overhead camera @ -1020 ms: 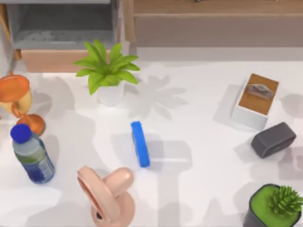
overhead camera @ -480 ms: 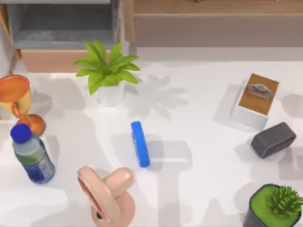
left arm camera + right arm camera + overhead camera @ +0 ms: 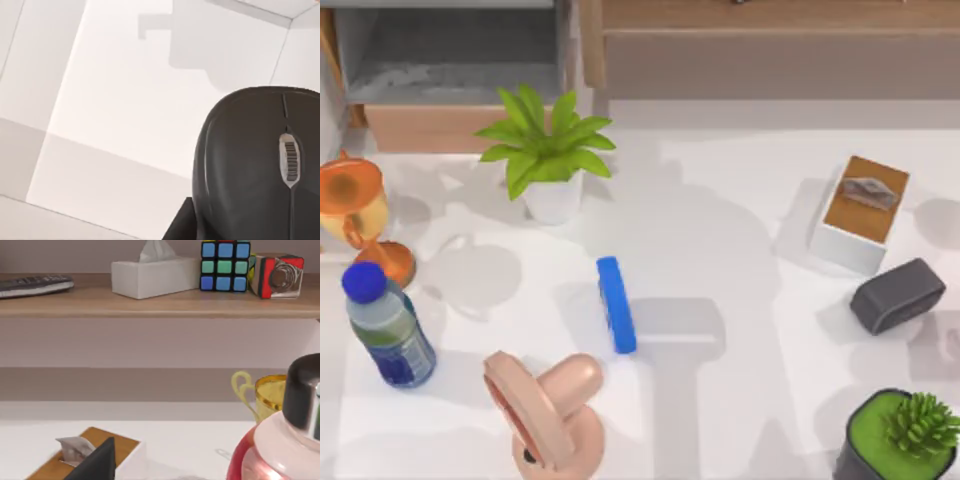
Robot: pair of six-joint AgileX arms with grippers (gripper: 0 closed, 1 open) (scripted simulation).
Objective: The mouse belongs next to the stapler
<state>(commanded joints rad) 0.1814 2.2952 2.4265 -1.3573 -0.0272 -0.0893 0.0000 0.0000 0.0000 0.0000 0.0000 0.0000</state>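
Bare table (image 3: 740,250) right of stapler (image 3: 616,304)

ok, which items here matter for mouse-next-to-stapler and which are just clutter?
Job items:
mouse, close under the left wrist camera
stapler, mid-table

Clutter:
leafy plant
orange goblet
water bottle
pink fan
tissue box
grey block
potted succulent

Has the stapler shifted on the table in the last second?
No. In the top view the stapler sits at the same spot and angle relative to the white-potted plant as before.
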